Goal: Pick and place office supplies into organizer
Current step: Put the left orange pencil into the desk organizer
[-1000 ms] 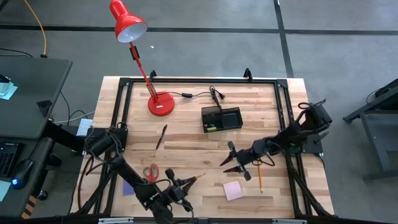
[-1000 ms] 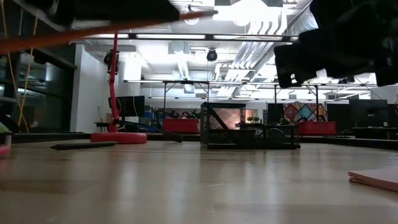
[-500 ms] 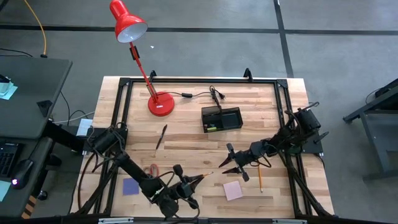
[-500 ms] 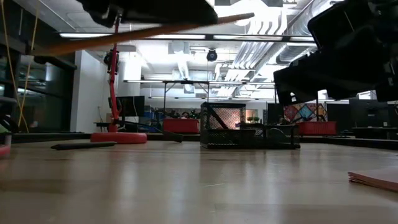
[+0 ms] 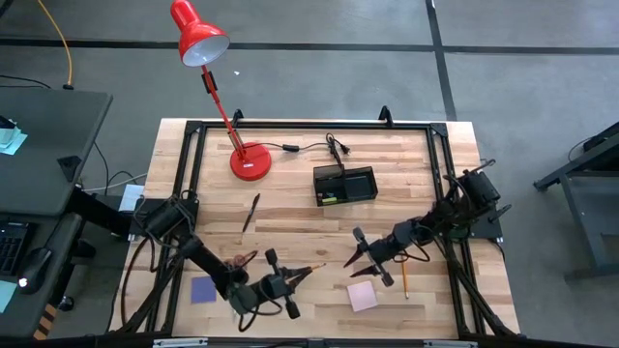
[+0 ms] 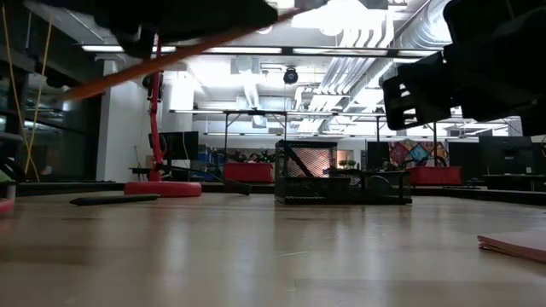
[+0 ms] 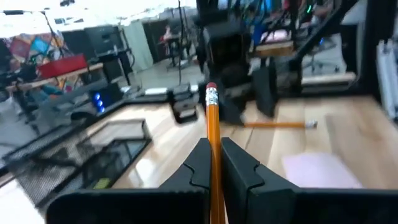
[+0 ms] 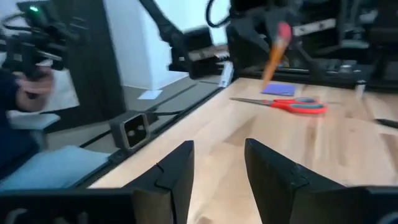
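The left gripper (image 5: pixel 288 281), clenched on a pencil (image 5: pixel 308 271), had swung it up toward one o'clock, where the organizer (image 5: pixel 344 185) waited, while the right gripper (image 5: pixel 366 259) hovered open nearby.

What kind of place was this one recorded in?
Probably a robotics lab or workshop: a wooden table with a red desk lamp on a bare concrete floor, exposed ceiling ducts, and more workbenches behind.

Left end effector (image 5: pixel 293 277) clamped — right end effector (image 5: pixel 363 261) parted.
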Robot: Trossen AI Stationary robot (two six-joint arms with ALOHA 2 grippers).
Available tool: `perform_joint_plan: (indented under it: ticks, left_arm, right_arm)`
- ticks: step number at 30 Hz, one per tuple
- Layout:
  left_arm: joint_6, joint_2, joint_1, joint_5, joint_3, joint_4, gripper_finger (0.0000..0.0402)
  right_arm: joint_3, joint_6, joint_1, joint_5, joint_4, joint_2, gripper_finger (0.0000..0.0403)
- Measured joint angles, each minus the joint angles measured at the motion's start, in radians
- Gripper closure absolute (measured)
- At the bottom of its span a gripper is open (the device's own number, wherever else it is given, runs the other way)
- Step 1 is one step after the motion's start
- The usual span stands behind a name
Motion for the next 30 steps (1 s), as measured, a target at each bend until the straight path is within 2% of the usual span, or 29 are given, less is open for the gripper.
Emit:
perform_joint_plan:
  ticks: [4,10,19,25,28,30]
  left_arm:
    - [0.067,0.000,0.014,0.052,0.000,0.044,0.0395]
    - [0.064,0.000,0.045,0.114,0.001,0.058,0.0396]
    - [0.152,0.000,0.035,0.212,0.001,0.040,0.0401]
    - [-0.006,0.000,0.038,0.214,0.001,-0.105,0.0381]
    - [-0.024,0.000,0.035,0.138,0.001,-0.166,0.0362]
    - [-0.012,-0.017,0.014,0.058,0.001,-0.205,0.0350]
  right_arm:
    - [0.003,-0.025,0.002,0.058,0.021,0.000,0.0269]
    - [0.061,-0.046,-0.010,0.053,0.006,-0.001,0.0269]
    - [0.038,0.001,-0.004,0.069,-0.090,-0.001,0.0269]
    - [0.018,0.090,0.044,0.271,-0.203,-0.001,0.0269]
    - [0.009,0.098,0.076,0.419,-0.233,-0.001,0.0269]
    - [0.000,0.097,0.086,0.467,-0.235,-0.001,0.0269]
